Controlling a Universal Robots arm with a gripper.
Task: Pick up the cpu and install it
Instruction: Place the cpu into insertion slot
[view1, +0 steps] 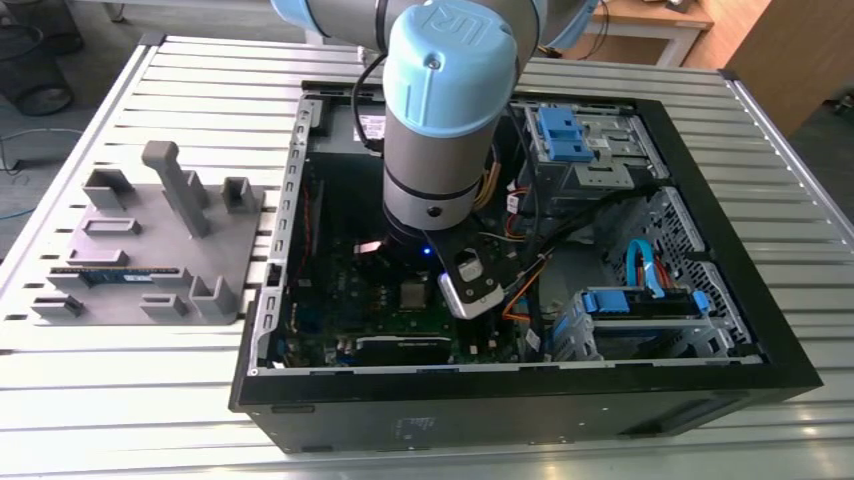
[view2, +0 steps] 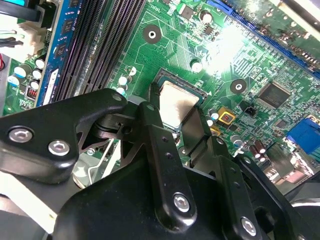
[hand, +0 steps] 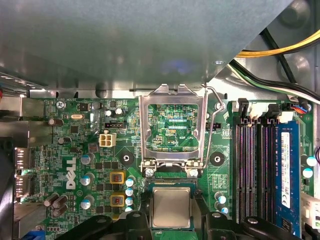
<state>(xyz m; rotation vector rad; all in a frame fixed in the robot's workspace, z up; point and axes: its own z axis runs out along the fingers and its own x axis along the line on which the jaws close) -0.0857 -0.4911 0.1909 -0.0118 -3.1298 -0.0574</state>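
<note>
The cpu (hand: 171, 207), a small square chip with a shiny silver top, lies flat in its socket on the green motherboard (hand: 80, 145). It also appears as a small grey square (view1: 414, 294) under the arm's wrist in the exterior view. My gripper (hand: 171, 200) hangs right over it, and the two black fingers (view2: 152, 117) straddle the cpu (view2: 175, 105), one on each side. The fingers sit close against the chip's edges, and the gripper is part shut. The silver socket frame (hand: 172, 127) stands flipped up beside the socket, with its lever raised.
The open computer case (view1: 747, 300) walls in the board. Memory slots with a blue stick (hand: 286, 170) run beside the socket. Yellow and black cables (hand: 280, 55) and blue drive brackets (view1: 577, 135) crowd the case. A grey parts fixture (view1: 147, 250) sits on the slatted table at the exterior view's left.
</note>
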